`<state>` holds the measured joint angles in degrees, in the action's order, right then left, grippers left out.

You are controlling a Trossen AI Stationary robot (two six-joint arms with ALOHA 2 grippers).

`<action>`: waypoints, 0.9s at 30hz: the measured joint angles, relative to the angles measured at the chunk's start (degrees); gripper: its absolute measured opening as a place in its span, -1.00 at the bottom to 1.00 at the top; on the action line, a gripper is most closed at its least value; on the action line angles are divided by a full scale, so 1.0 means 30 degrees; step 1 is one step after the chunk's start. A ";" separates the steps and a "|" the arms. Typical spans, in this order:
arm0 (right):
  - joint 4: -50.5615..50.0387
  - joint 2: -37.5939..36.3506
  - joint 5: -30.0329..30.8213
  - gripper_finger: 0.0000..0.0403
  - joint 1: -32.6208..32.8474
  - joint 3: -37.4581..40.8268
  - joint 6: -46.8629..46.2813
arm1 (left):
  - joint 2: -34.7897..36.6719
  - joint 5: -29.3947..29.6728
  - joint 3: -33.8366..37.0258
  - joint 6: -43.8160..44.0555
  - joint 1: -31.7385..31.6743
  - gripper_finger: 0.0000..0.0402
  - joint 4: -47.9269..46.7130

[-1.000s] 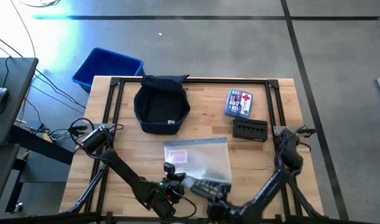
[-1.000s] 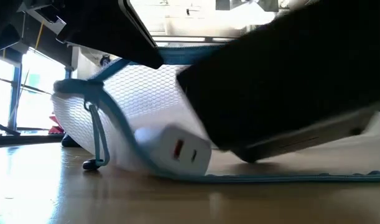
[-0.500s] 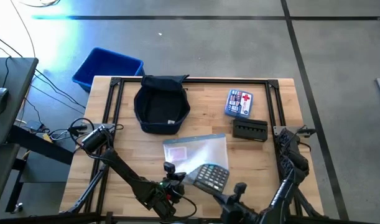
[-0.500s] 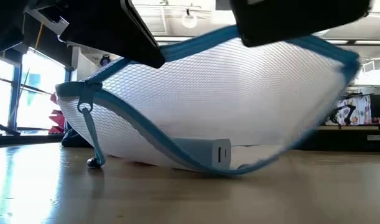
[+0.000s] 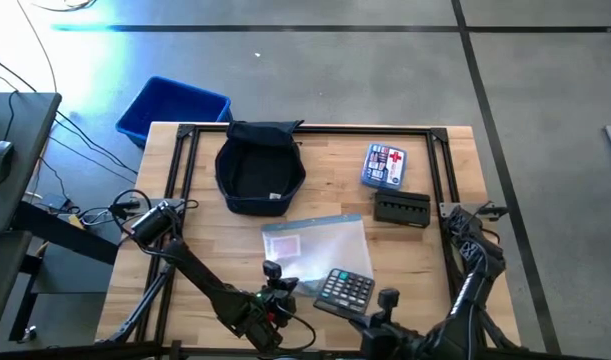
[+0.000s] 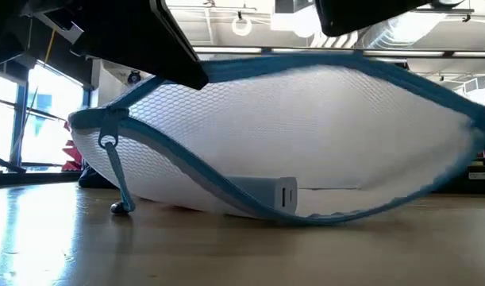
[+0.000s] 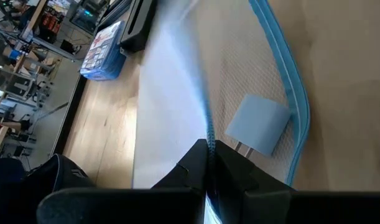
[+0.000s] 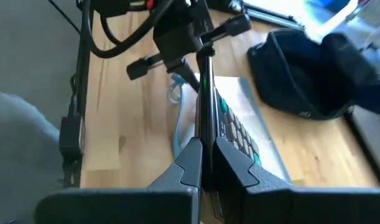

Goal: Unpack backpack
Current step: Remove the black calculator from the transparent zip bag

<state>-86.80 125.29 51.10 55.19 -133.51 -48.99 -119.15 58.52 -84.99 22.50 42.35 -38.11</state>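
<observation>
The dark navy backpack (image 5: 260,166) rests open on its base at the far left of the table; no gripper is near it. A clear zip pouch with a blue zipper (image 5: 320,252) lies at the near middle. My left gripper (image 5: 275,272) is shut on the pouch's mouth, and in the low view the pouch's mesh side (image 6: 306,135) arches high over a white charger (image 6: 266,193) that lies inside. My right gripper (image 5: 370,308) is shut on a dark calculator (image 5: 346,289) over the pouch's near right corner. My left gripper pinches the upper blue zipper edge (image 7: 208,127) of the pouch's mouth between both fingers and holds it up. The lower edge (image 6: 226,199) stays on the table, so the mouth gapes toward the near edge. My right gripper pinches the calculator by one edge (image 8: 203,118), coming from the table's near right side. The calculator is tilted, key face (image 8: 236,134) turned to one side, and lifted clear above the pouch.
A first-aid kit (image 5: 385,165) and a black case (image 5: 402,208) lie at the far right of the table. A bright blue bin (image 5: 172,108) stands on the floor past the far left corner. Black frame rails (image 5: 180,150) run along the table's sides.
My right gripper has drawn the calculator out of the pouch's mouth, up and toward the table's right. The calculator has tilted as it came free. The pouch's mesh side has sprung back into a full arch while my left gripper has kept the zipper edge raised. The charger has settled flat inside.
</observation>
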 joint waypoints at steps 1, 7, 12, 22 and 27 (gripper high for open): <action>-0.0007 -0.0016 0.0293 -0.98 0.0082 0.0000 0.0000 | 0.0000 -0.0001 0.0000 0.0000 0.0000 -1.00 -0.0006; -0.0526 -0.0136 0.4348 -0.98 0.0271 0.0082 -0.0813 | 0.0000 -0.0029 0.0000 0.0004 0.0000 -1.00 0.0041; -0.1056 -0.0158 0.4836 -0.98 -0.1440 0.0563 -0.0803 | 0.0000 -0.0088 0.0000 0.0007 -0.0022 -1.00 0.0089; -0.0808 -0.2045 0.2002 -0.98 -1.0204 0.9760 -0.0041 | 0.0000 -0.0931 0.0015 0.0350 0.0093 -1.00 0.0162; 0.4683 -0.2659 0.1571 -0.98 -1.3330 1.4262 0.1611 | 0.0000 -0.0885 0.0015 0.0197 0.0179 -1.00 0.0176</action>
<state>-72.76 117.31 55.82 15.20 -90.73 -44.16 -119.15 55.87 -84.95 23.09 42.88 -37.58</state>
